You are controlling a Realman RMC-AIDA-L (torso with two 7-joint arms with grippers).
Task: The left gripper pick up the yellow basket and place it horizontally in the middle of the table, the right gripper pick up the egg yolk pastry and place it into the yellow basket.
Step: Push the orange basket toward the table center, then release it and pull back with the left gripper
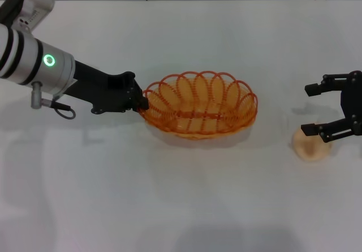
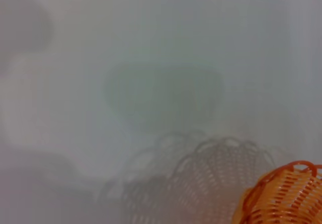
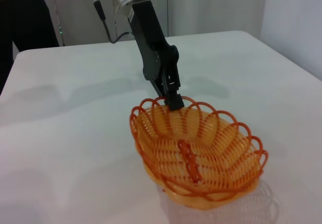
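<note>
Overhead, the black left gripper pinches the left rim of the oval orange-yellow wire basket mid-table; the black right gripper gapes over the pale round pastry at right. Left wrist: only a basket edge above its shadow. Right wrist: light, stiff loops give good purchase, with open white table around.

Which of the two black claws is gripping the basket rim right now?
The left gripper, pinching the yellow basket rim; the right gripper is open above the egg yolk pastry.
</note>
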